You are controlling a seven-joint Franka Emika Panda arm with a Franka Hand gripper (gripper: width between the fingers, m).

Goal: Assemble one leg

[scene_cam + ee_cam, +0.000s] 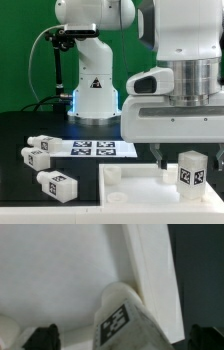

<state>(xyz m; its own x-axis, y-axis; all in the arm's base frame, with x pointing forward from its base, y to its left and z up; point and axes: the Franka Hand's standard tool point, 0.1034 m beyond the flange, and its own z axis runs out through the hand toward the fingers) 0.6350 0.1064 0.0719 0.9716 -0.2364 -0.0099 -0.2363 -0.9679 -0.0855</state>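
Note:
A white square leg point(190, 171) with a black-and-white tag stands upright on the large flat white panel point(130, 197), near its corner at the exterior view's right. My gripper point(177, 157) hangs straight above the panel and straddles this leg. In the wrist view the leg point(125, 319) sits between the two dark fingertips point(44, 337), with a gap on each side. The jaws are open and not pressing on it. The panel's surface point(60, 274) and raised rim point(150, 263) fill the wrist view.
Three more tagged legs point(36, 157) lie on the black table at the exterior view's left. The marker board point(95, 149) lies behind the panel. The robot's white base point(95, 95) stands at the back.

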